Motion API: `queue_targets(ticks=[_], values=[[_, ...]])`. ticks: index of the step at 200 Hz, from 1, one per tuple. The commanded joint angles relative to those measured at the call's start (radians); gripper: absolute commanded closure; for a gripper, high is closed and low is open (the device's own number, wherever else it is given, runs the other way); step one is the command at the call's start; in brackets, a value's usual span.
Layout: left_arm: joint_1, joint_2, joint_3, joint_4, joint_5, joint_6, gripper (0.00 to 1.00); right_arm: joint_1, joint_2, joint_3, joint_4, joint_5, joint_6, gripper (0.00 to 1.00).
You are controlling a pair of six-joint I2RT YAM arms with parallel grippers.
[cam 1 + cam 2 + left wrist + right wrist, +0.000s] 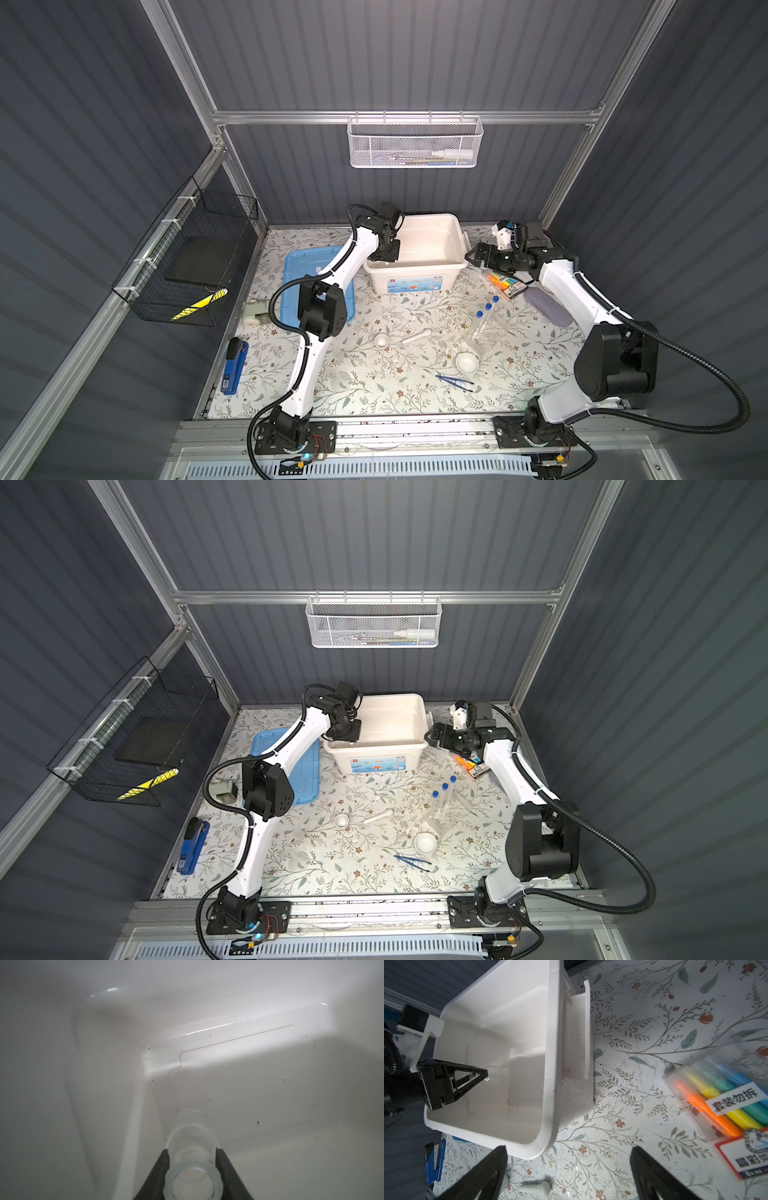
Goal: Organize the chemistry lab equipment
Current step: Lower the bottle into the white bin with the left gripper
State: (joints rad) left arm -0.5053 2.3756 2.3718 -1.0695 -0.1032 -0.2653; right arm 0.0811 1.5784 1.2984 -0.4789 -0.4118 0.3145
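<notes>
Two fingers [164, 1167] of the left gripper [192, 1150] are pressing on opposite sides of the small clear glassware [193, 1138]. It is sitting between them with its thick round rim toward the wrist and its far end jutting past the fingertips, so the jaws are standing partly closed and gripping it. Gripper and glass are hanging inside the white bin [550, 1043], whose floor is lying just beyond the fingertips; whether glass is touching floor cannot be told. The right gripper [568, 1152] is hovering outside the bin, fingers [652, 1174] spread wide and holding nothing. The bin's corner is lying just ahead of one fingertip and the pack of coloured markers [726, 1101] off to the side of the other. Well apart from both sets of fingers, on the floral table [374, 395], the three blue-capped tubes [488, 309] are lying at the clear plastic rack [486, 336]. The smaller white dish [381, 341], white pestle [417, 336], larger white dish [466, 361] and dark blue tweezers [455, 381] are lying loose nearby.
</notes>
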Motion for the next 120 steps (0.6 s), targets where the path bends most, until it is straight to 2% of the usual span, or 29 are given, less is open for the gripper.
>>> queue_targets(ticks=[1,61,120], values=[[-0.009,0.022,-0.012,-0.029,0.014,-0.005,0.74,0.005,-0.012,-0.014,-0.005,-0.007,0.000,0.06],[-0.027,0.040,0.014,-0.021,0.032,-0.037,0.74,0.005,-0.009,-0.009,-0.018,-0.011,-0.018,0.06],[-0.027,0.029,-0.040,-0.036,0.009,-0.076,0.74,0.003,-0.002,0.002,-0.041,-0.011,-0.042,0.06]])
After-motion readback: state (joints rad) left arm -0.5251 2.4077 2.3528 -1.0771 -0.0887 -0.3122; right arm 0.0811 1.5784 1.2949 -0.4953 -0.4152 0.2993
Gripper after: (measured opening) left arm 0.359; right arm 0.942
